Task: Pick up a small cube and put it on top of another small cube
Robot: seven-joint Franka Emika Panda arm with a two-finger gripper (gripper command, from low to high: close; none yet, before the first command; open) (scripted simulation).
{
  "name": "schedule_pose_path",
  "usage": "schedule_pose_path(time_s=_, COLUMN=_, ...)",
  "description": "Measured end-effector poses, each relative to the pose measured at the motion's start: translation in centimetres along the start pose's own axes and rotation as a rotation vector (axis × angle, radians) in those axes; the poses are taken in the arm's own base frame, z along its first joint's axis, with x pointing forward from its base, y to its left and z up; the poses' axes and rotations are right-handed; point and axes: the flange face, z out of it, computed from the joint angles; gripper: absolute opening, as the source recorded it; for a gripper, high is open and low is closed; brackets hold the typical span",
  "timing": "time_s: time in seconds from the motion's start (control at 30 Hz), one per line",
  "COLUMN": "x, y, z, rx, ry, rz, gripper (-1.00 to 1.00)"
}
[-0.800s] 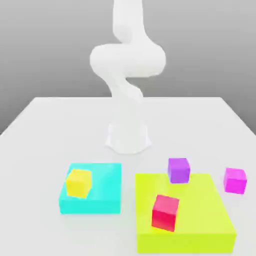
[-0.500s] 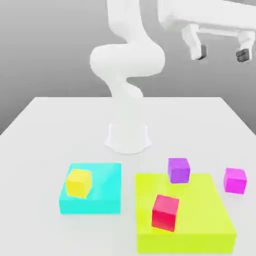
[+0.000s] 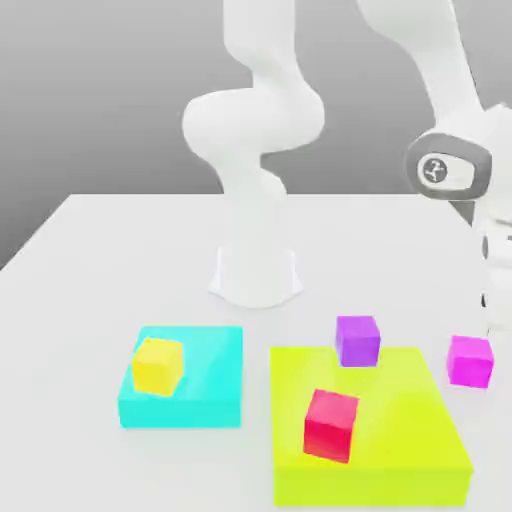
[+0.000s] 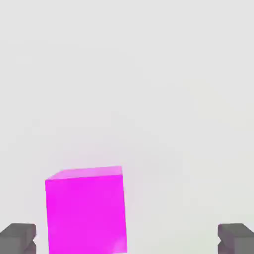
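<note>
A magenta-pink small cube (image 3: 470, 360), violet cube (image 3: 357, 340), red cube (image 3: 331, 424), yellow cube (image 3: 158, 364), white table (image 3: 100, 260).

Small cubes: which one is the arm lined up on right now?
The magenta-pink cube, alone on the bare table at the exterior view's right. In the hand view it sits between the open gripper fingertips; the purple, red and yellow cubes lie farther off.

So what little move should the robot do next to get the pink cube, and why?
Probably shift the tool sideways to center it, then go down. The pink cube sits on the table, untouched, nearer one open fingertip than the other, so it isn't centered yet.
</note>
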Motion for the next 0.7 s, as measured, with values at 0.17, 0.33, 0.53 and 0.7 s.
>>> schedule_pose_path(time_s=0.17, x=-0.4, y=-0.1, z=5.1, rx=-0.001, ry=-0.007, rz=-0.009, gripper=-1.0)
schedule_pose_path(time_s=0.33, x=-0.4, y=-0.1, z=5.1, rx=-0.001, ry=-0.007, rz=-0.008, gripper=-1.0)
schedule_pose_path(time_s=0.53, x=-0.2, y=-0.2, z=1.2, rx=0.0, ry=-0.007, rz=-0.008, gripper=-1.0)
schedule_pose_path(time_s=0.7, x=3.1, y=7.7, z=-3.7, rx=-0.023, ry=-0.005, rz=0.172, gripper=-1.0)
